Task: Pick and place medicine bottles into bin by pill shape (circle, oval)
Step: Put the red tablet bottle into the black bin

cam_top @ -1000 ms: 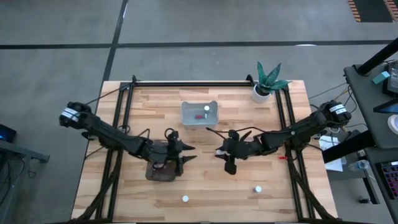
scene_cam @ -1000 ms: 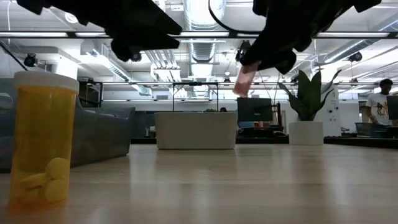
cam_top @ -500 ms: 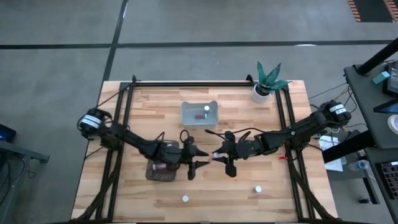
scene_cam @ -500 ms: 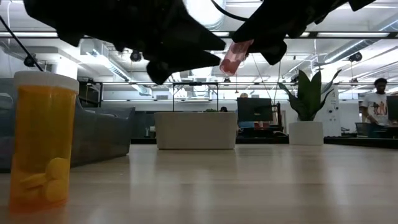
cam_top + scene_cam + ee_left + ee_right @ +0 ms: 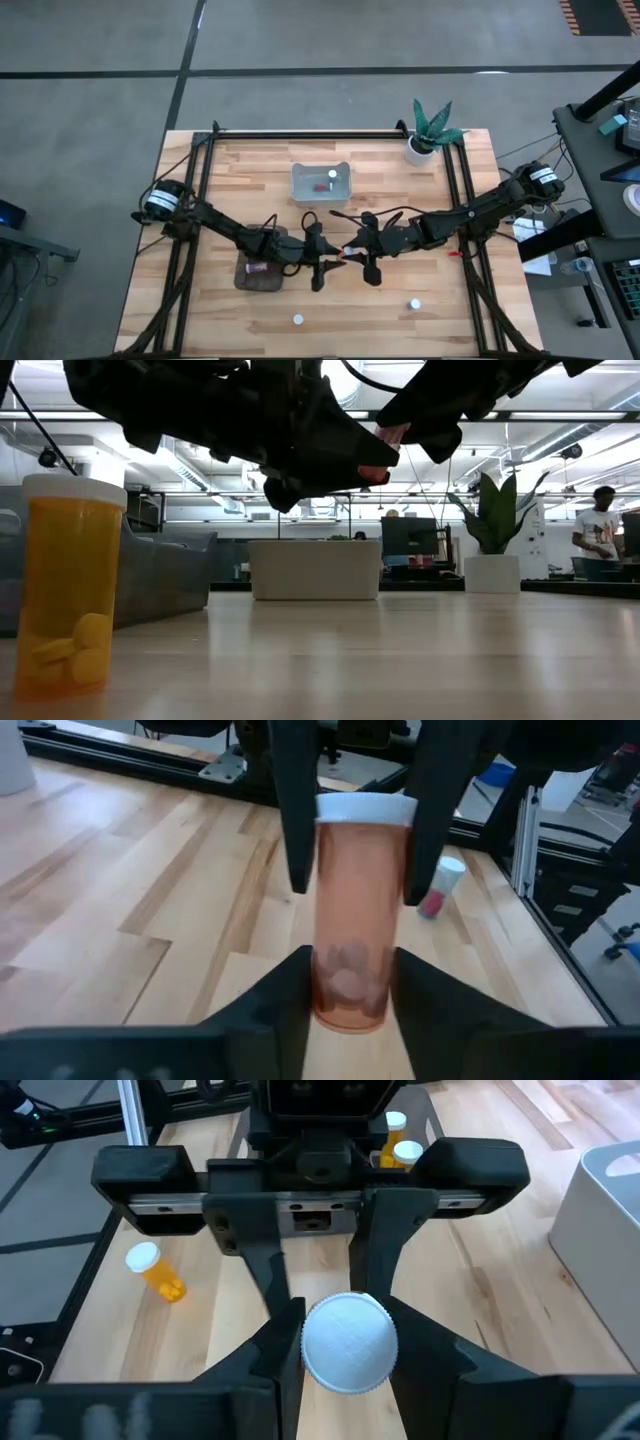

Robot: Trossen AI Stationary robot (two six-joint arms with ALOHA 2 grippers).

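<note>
A medicine bottle [image 5: 355, 920] with a pinkish-red body and a white cap [image 5: 348, 1342] hangs lying about level above the table's middle [image 5: 345, 253], cap toward the right arm. My right gripper [image 5: 352, 251] is shut on its cap end. My left gripper [image 5: 330, 258] meets it head-on from the left and is closing on its bottom end. Round pills show inside the body. In the low view the arms hide most of the bottle [image 5: 390, 432]. My left gripper has the body's bottom end [image 5: 325, 990] between its two fingers. The fingers come level from the table's left and lie along the bottle. The bottle is clear of the table. My right gripper pinches the cap end [image 5: 315, 1350] between its two fingers, which reach a little way down the body [image 5: 330, 850]. The fingers come level from the table's right and lie along the bottle. The bottle is lifted clear, about level.
A light grey bin [image 5: 321, 183] at the far middle and a dark bin [image 5: 262, 270] under the left arm each hold a bottle. Bottles stand at the near edge [image 5: 298, 320] [image 5: 414, 303]; an amber one [image 5: 70, 595] is close to the low camera. A plant pot [image 5: 418, 150] stands far right.
My left gripper has left the dark bin and gone toward the table's right, up to the bottle in my right gripper, and its fingers now lie on the bottle's bottom end. My right gripper has gone a little toward the left with the bottle.
</note>
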